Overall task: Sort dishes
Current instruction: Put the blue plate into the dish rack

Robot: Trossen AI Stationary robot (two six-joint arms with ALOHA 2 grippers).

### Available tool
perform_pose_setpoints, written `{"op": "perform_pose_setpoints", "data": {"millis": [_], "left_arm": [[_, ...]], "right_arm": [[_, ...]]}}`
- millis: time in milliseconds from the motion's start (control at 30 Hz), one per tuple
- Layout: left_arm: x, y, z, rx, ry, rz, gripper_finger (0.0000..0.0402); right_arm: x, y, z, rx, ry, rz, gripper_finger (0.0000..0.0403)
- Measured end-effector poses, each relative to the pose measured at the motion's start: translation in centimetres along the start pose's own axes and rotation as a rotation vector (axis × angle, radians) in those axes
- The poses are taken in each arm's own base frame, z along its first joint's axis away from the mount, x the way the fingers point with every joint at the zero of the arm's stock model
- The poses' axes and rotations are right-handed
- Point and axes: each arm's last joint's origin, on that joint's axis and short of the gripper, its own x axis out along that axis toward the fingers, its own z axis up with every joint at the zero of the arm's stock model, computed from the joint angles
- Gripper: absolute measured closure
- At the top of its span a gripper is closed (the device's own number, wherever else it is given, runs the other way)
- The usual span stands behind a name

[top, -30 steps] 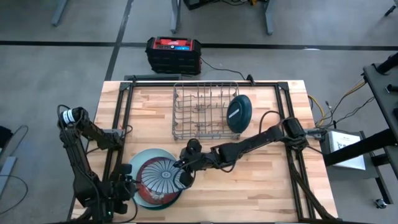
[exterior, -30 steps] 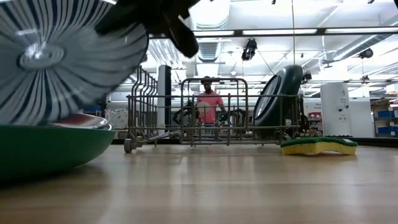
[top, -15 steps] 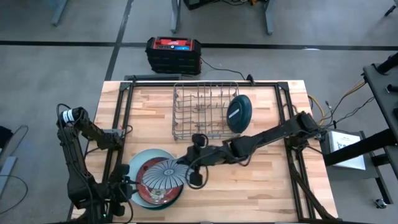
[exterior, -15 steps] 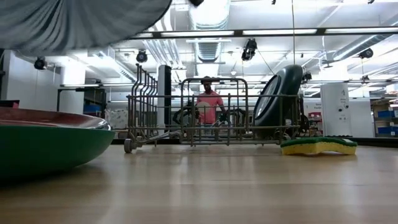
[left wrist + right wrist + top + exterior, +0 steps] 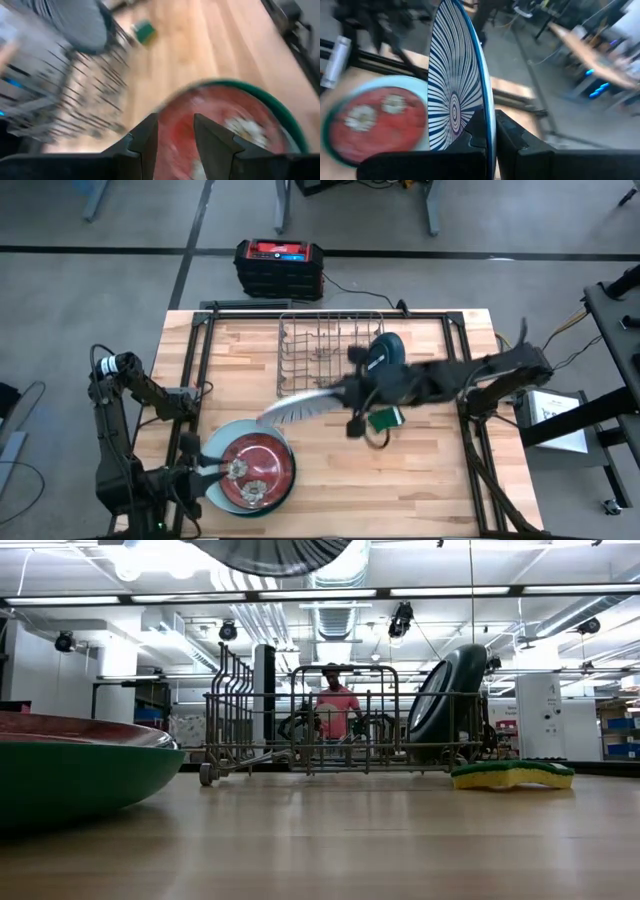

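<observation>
My right gripper (image 5: 340, 395) hangs high over the table in front of the grey wire rack (image 5: 328, 360), shut on a thin blue-and-white striped plate (image 5: 298, 407), whose rim also shows at the top of the low view (image 5: 270, 552). A dark teal plate (image 5: 385, 355) stands on edge in the rack's right end. Near the table's front left a red plate (image 5: 255, 465) lies in a pale blue one on a green one. My left gripper (image 5: 175, 137) hovers open over the stack's left side. My right gripper pinches the striped plate's rim (image 5: 487, 117) between its two fingers, one on each face. The fingers come roughly level from the table's right. The plate is lifted clear of everything, tipped up toward its edge, and reaches out toward the table's left.
A green and yellow sponge (image 5: 385, 418) lies on the table right of the held plate, in front of the rack. Bare wood stretches along the table's front right. A person (image 5: 335, 705) stands in the room far behind the rack.
My right gripper has lifted the striped plate off the stack and carried it up and toward the far right, in front of the rack. It has rolled as it went, tipping the plate from flat toward its edge. My left gripper has risen a little above the stack.
</observation>
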Motion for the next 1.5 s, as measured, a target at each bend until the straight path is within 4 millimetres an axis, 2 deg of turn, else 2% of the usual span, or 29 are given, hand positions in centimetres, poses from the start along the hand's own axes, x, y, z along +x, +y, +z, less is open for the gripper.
{"op": "perform_pose_setpoints", "data": {"millis": [167,267,400,533,733,867,1000,1133,1200,1367,1500], "left_arm": [[-0.7,1.9,2.3,0.0,-0.208,0.157,0.0286],[-1.0,2.9,4.0,-0.034,-0.296,0.221,0.0286],[-1.1,4.1,5.7,-0.091,-0.368,0.289,0.0286],[-0.6,5.0,6.6,-0.077,-0.417,0.382,0.0286],[1.6,6.4,7.4,-0.078,-0.381,0.497,0.0286],[3.5,7.8,8.1,-0.118,-0.335,0.577,0.0286],[5.4,9.2,8.7,-0.19,-0.301,0.651,0.0286],[6.9,10.6,9.5,-0.292,-0.289,0.712,0.0286],[7.7,11.2,9.8,-0.345,-0.288,0.74,0.0286],[8.6,12.0,10.3,-0.423,-0.293,0.771,0.0286],[8.9,11.8,10.6,-0.478,-0.29,0.742,0.0286]], "right_arm": [[-2.8,-4.3,0.3,-0.137,-0.065,-0.004,0.0401],[-3.8,-6.4,-0.1,-0.179,-0.085,0.039,0.0401],[-3.6,-8.3,-1.4,-0.267,-0.075,0.097,0.0401],[-3.2,-9.4,-2.2,-0.343,-0.072,0.113,0.0401],[-2.9,-10.4,-3.6,-0.368,-0.041,0.177,0.0401],[-3.2,-11.0,-3.8,-0.391,-0.059,0.194,0.0401],[-3.4,-11.6,-4.6,-0.397,-0.006,0.196,0.0401],[-3.8,-11.6,-5.3,-0.579,0.026,0.249,0.0401],[-4.0,-11.6,-5.3,-0.609,0.025,0.257,0.0401],[-4.2,-12.0,-6.0,-0.603,0.075,0.268,0.0401],[-4.6,-12.1,-6.3,-0.648,0.095,0.282,0.0401]]}}
